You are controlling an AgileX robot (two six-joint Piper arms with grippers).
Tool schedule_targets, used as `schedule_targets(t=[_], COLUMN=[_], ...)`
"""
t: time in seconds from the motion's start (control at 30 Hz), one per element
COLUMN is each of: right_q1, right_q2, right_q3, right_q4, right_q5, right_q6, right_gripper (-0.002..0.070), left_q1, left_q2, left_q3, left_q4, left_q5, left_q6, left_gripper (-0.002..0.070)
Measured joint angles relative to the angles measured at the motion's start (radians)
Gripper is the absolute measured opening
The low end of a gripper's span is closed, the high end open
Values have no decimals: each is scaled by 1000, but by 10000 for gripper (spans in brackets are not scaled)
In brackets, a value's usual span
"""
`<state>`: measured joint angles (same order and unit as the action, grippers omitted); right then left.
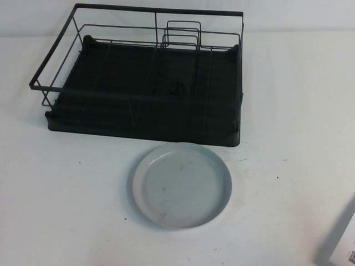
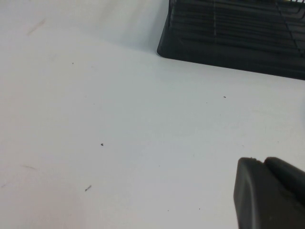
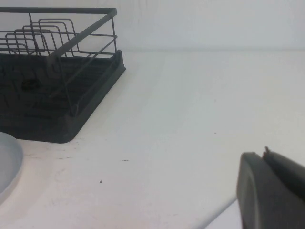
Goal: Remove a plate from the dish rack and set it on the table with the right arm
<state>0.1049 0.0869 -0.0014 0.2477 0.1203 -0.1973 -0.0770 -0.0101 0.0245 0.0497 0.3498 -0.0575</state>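
Left tool (image 2: 269, 193): low over bare white desk (image 2: 119, 133), near dish rack (image 1: 144, 83) corner; cannot tell its state. Rack: at desk rear. Pale grey-blue plate (image 1: 182, 185): flat on desk, just before rack. Right tool (image 3: 271, 191): closed together, empty, right of plate, above desk.

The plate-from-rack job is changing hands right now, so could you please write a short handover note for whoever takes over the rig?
Right gripper: shut, holding nothing, pulled back low over the table on the robot's right, clear of the rack.
Left gripper: parked low over bare table left of the rack; nothing held.
Plate: flat on the table, upright, just in front of the dish rack, apart from both grippers.
Dish rack: no plates inside in the high view.
Done: plate taken out and set down.
Left: nothing apparent.
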Motion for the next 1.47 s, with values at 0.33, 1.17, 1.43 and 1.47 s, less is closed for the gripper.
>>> schedule_targets(t=[0.33, 1.17, 1.43, 1.47], right_q1=[-2, -2, -2, -2], right_q2=[-94, -94, -96, -96], right_q3=[31, 31, 31, 31], right_q4=[-32, -64, -64, -64], right_q5=[77, 252, 252, 252], right_q6=[0, 0, 0, 0], right_gripper=[-18, -18, -18, -18], left_q1=[0, 0, 0, 0], left_q2=[0, 0, 0, 0], left_q3=[0, 0, 0, 0], left_q4=[0, 0, 0, 0], left_q5=[0, 0, 0, 0], left_q6=[0, 0, 0, 0], left_gripper=[-4, -4, -4, -4])
